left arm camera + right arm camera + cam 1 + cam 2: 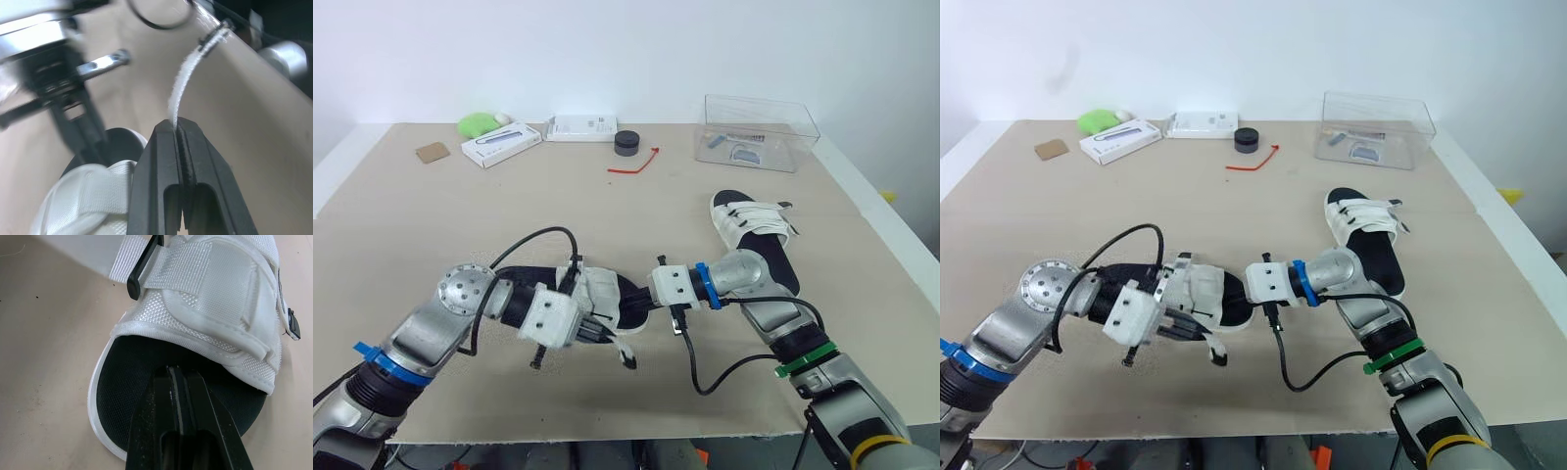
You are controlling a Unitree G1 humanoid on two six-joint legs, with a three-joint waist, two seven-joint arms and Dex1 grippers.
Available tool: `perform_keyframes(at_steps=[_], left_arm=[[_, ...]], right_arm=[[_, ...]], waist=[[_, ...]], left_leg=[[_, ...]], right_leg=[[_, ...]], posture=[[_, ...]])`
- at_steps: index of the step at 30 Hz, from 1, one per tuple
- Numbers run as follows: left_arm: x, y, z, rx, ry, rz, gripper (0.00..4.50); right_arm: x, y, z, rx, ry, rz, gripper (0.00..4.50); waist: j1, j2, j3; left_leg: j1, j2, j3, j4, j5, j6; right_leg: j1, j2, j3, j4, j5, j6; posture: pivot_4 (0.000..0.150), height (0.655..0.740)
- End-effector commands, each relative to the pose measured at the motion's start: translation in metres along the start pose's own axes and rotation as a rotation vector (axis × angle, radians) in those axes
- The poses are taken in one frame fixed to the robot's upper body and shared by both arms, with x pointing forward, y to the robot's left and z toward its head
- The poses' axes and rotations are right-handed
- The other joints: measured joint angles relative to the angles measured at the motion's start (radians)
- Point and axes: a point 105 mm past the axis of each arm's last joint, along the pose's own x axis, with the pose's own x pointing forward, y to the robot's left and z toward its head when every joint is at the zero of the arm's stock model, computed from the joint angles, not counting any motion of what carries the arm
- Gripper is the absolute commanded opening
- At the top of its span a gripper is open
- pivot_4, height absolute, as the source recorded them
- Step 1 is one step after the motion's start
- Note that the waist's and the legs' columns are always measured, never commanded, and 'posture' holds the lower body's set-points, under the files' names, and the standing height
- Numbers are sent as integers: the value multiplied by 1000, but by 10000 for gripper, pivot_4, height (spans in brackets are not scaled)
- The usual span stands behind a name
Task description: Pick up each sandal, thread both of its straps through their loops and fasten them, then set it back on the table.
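Sandal strap (182,83) within left hand (177,126)

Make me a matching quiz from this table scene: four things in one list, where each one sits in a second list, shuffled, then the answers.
1. near sandal
2. far sandal
3. clear box
4. green object

A. back right of the table
B. between the right gripper and the left gripper, which pinches its strap
C. back left, beside a white box
D. right side, nearer the robot than the clear box

Pairs: 1-B, 2-D, 3-A, 4-C
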Motion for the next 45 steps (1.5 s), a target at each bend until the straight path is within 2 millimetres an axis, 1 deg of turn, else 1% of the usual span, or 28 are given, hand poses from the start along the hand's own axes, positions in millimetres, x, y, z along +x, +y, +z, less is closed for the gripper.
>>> perform_keyframes(at_steps=[1,4,7,12,17,24,26,29,31,34,39,41,42,43,45], left_arm=[[-11,20,17,-141,-96,85,510],[-17,31,20,-276,-147,113,510],[-23,40,17,-392,-186,146,510],[-29,54,8,-493,-214,210,510],[-30,56,-15,-533,-156,242,510],[-25,57,-40,-546,-82,257,510],[-25,59,-43,-535,-83,259,510],[-26,62,-39,-528,-111,256,510],[-26,62,-40,-524,-107,249,510],[-25,63,-47,-524,-76,251,510],[-30,66,-57,-516,-25,277,510],[-34,71,-56,-507,-30,298,5775],[-35,73,-55,-497,-34,307,10517],[-37,75,-54,-488,-35,316,13958],[-40,78,-53,-472,-28,324,23680]], right_arm=[[-4,10,-24,67,102,30,0],[-5,10,-24,67,104,29,0],[-5,9,-25,67,105,26,0],[-6,9,-25,68,108,20,0],[-6,9,-24,70,108,15,0],[-7,10,-24,74,109,9,0],[-8,10,-24,75,109,9,0],[-8,11,-23,77,108,5,0],[-8,11,-23,78,108,3,0],[-7,12,-23,77,108,5,0],[-7,12,-23,76,109,3,0],[-7,13,-23,76,107,4,0],[-6,13,-22,77,106,4,0],[-6,13,-22,77,105,5,0],[-6,13,-23,76,105,7,0]], waist=[[0,0,0],[0,0,0],[-1,0,0],[0,0,0],[0,0,0],[0,0,0],[0,0,0],[0,0,0],[0,0,0],[0,0,0],[-1,0,0],[-1,0,0],[0,0,0],[0,0,0],[0,0,0]], left_leg=[[0,0,0,0,0,0],[0,0,0,1,0,0],[0,0,0,1,0,0],[-1,0,-1,2,0,0],[-1,0,-1,3,0,0],[-1,-1,-1,3,0,0],[-1,-1,-1,4,0,0],[-1,-1,-1,4,0,0],[-1,-2,-1,4,0,0],[-1,-2,-1,4,0,0],[-1,-1,-1,4,0,0],[-1,-1,-1,4,0,0],[-1,-1,-2,5,0,0],[-1,-1,-2,5,1,1],[-1,-1,-2,4,1,1]], right_leg=[[0,0,0,0,0,0],[0,0,0,0,0,2],[0,0,0,0,0,2],[1,0,0,0,1,1],[1,0,0,0,1,0],[1,0,0,0,2,0],[1,-1,0,0,2,0],[1,-1,0,0,4,-2],[1,-1,0,0,4,-2],[1,-1,0,0,4,-2],[1,0,0,0,4,-1],[1,0,0,0,4,0],[1,0,0,0,2,2],[2,0,0,0,2,2],[1,0,0,0,2,2]], posture=[[1500,7400],[1500,7400],[1500,7400],[1500,7400],[1500,7400],[1500,7400],[1500,7400],[1500,7400],[1500,7400],[1500,7400],[1500,7400],[1500,7400],[1500,7400],[1500,7400],[1500,7400]])
